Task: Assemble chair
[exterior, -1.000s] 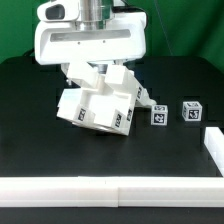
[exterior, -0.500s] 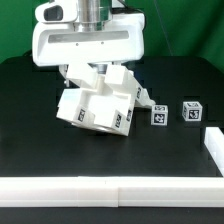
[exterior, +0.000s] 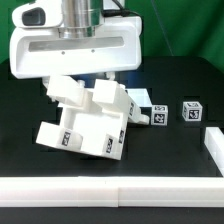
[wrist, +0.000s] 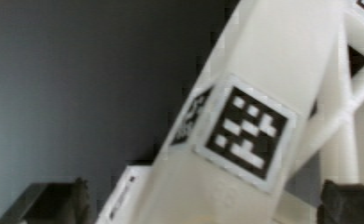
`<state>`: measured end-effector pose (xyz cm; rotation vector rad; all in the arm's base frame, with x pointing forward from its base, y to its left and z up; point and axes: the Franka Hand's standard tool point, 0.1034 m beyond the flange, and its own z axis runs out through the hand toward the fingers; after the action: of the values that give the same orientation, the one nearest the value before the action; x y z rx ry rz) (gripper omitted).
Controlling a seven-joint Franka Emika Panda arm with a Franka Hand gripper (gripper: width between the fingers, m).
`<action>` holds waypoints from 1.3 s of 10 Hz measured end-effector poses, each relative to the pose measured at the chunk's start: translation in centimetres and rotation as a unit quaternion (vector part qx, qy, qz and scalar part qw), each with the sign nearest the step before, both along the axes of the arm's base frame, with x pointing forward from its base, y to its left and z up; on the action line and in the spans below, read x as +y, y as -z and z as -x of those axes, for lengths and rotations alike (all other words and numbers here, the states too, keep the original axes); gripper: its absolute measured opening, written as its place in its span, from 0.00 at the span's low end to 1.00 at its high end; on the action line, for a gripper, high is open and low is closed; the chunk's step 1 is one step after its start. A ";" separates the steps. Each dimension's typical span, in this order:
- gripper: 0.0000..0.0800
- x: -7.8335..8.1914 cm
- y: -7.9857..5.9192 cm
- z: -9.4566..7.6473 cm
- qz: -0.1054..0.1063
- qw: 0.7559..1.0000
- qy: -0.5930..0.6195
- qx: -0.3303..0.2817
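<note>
Chair: the chair (exterior: 88,128) is a chunky white cluster of joined blocks. It stands askew on the black tabletop (exterior: 30,165), a little to the exterior view's left of the middle and about halfway between the far and near edges.
Chair's lie: its long lower block slants down toward the exterior view's right. I cannot tell whether it sits flat on the tabletop or is raised off it.
Chair's tags: black-and-white squares show on the faces turned to the near edge. In the blurred wrist view, one tag (wrist: 250,125) fills a slanted block face.
Gripper: the gripper (exterior: 78,84) hangs straight above the chair, and its broad white body leaves the chair's upper blocks in view.
Jaws: they stand wide apart, with a chair block running between them. In the wrist view the dark fingers (wrist: 63,203) sit on either side of that block, but I cannot tell whether the pads touch it.
Loose cubes: the nearer cube (exterior: 158,116) sits just beside the chair on the exterior view's right, and the farther cube (exterior: 190,110) sits a bit beyond it toward the right edge. Each shows a tag and the two stand apart.
Rail: a long plain white rail (exterior: 100,192) lies along the tabletop's near edge, clear of the chair.
Right edge: a white slab (exterior: 214,146) is cut off by the frame.
</note>
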<state>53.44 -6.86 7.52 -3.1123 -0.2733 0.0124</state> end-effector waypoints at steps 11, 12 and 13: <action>0.81 0.2 -6.3 -2.1 -0.032 0.998 0.043 0.025; 0.81 0.2 -6.3 -2.1 -0.032 0.998 0.043 0.025; 0.81 0.2 -6.3 -2.1 -0.032 0.998 0.043 0.025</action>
<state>55.56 -6.64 13.81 -3.0514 -0.1350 0.0780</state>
